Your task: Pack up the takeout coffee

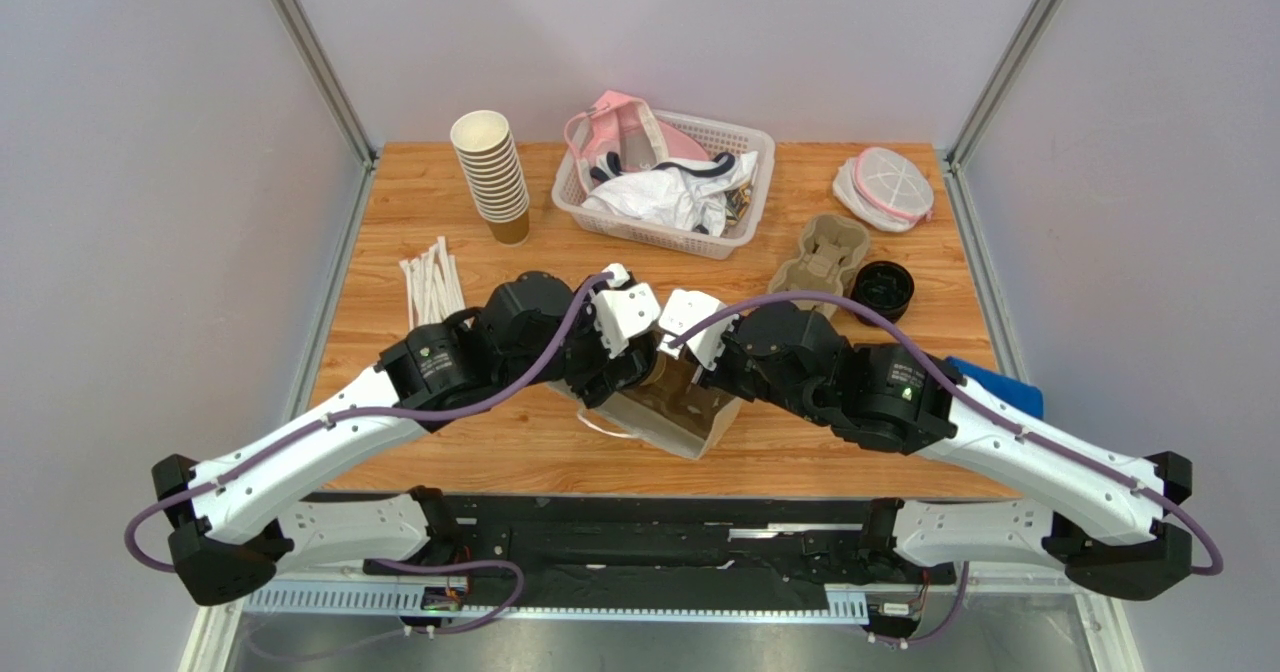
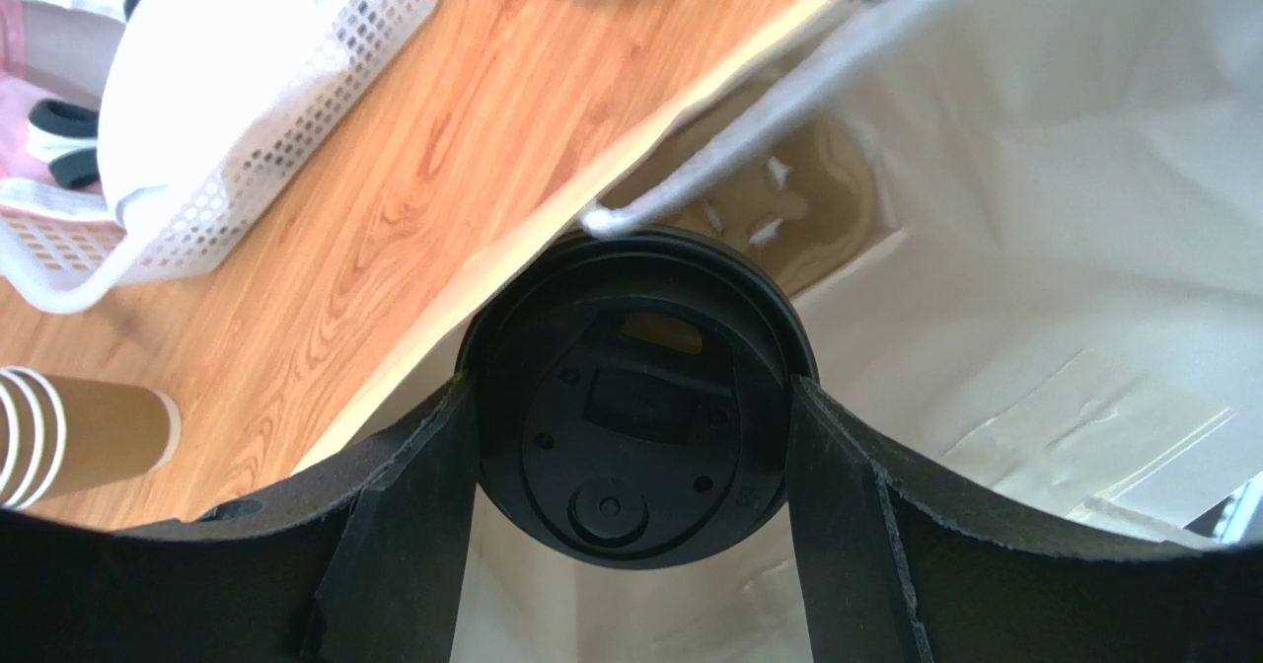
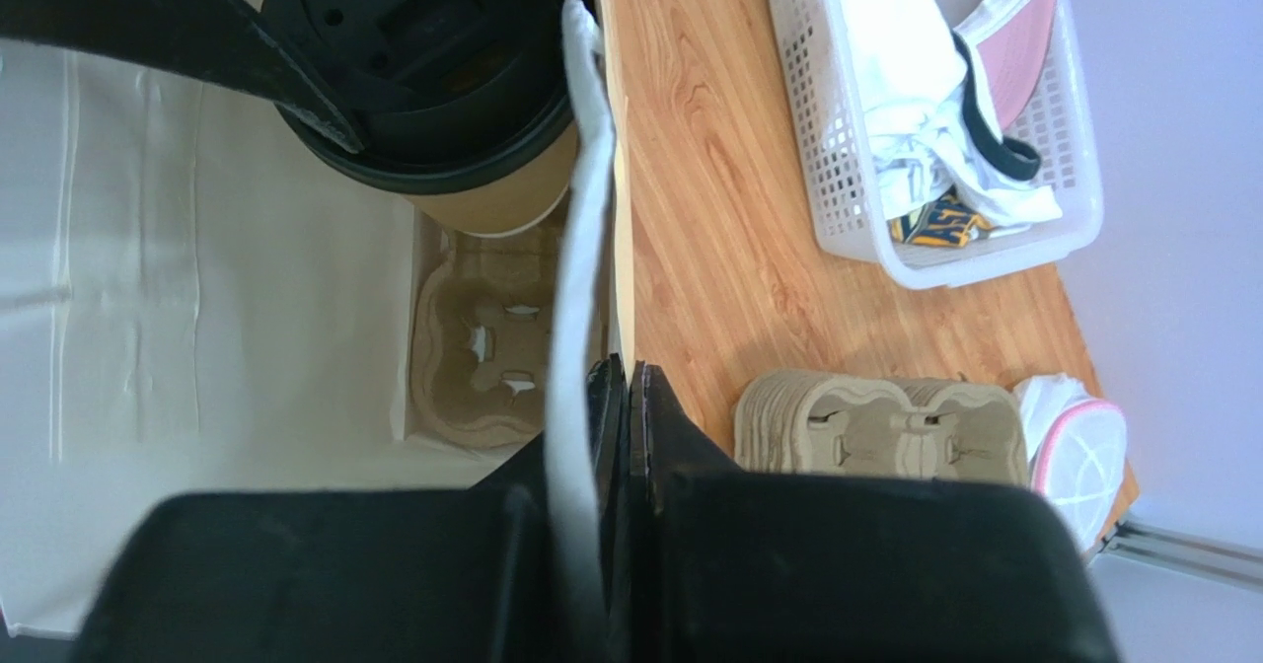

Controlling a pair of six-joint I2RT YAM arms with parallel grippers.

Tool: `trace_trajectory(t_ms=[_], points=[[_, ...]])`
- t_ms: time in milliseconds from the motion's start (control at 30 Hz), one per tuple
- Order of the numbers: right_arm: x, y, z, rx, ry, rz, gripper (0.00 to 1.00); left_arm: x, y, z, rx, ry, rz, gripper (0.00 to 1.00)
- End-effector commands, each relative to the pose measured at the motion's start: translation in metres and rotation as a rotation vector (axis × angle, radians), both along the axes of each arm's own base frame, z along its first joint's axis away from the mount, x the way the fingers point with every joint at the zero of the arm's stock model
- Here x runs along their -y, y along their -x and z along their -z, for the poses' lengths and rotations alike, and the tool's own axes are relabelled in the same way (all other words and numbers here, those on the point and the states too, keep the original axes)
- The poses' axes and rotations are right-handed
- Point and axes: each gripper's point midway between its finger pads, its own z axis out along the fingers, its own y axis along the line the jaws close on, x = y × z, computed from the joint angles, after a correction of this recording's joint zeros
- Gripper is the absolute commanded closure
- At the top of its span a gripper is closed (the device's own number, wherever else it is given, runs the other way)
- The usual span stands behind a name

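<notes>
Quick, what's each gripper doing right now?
Left gripper: closed on the takeout coffee.
Right gripper: closed on the bag's rim.

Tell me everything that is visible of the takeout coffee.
The takeout coffee is a small kraft-brown paper cup closed by a round black plastic lid with a sip hole and moulded recesses. The left gripper clamps it, black fingers on either side of the lid, in the mouth of the paper bag, over a pulp carrier.

Inside white-lined paper bag: free room R of my black-lidded kraft cup; flat white handle crosses just beside lid rim; pulp cup carrier on bag floor.
</notes>
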Motion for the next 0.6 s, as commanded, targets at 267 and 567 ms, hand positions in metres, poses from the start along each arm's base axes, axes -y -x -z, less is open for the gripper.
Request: trace_trajectory(t_ms=[267, 567], points=[[-0.010, -0.008, -0.042, 0.038, -0.155, 0.043, 1.00, -0.001, 0.018, 0.027, 0.348, -0.143, 0.269, 0.86], [-0.016, 0.021, -0.032, -0.042, -0.161, -0.112, 1.00, 0.001, 0.002, 0.029, 0.537, -0.258, 0.325, 0.86]])
